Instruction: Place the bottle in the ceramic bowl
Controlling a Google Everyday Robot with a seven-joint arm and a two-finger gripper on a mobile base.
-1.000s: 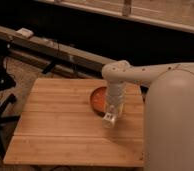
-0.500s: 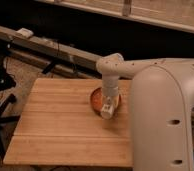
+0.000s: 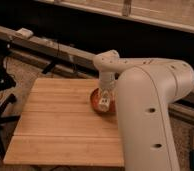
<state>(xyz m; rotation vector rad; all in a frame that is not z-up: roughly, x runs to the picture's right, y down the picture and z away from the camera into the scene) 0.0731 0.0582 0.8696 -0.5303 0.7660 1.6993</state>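
Note:
The orange-red ceramic bowl (image 3: 97, 100) sits near the right edge of the wooden table (image 3: 60, 120), partly hidden by my arm. My gripper (image 3: 105, 101) hangs right over the bowl, pointing down. A small pale bottle (image 3: 104, 102) with a white label shows at the gripper's tip, over the bowl's inside. I cannot tell whether the bottle touches the bowl.
My large white arm (image 3: 150, 110) fills the right side of the view and hides the table's right edge. A long metal rail (image 3: 50, 47) with cables runs behind the table. Dark stand legs (image 3: 0, 105) are at the left on the floor.
The arm has swung left and toward the back, carrying the gripper and bottle from the bowl's near right side to over the bowl.

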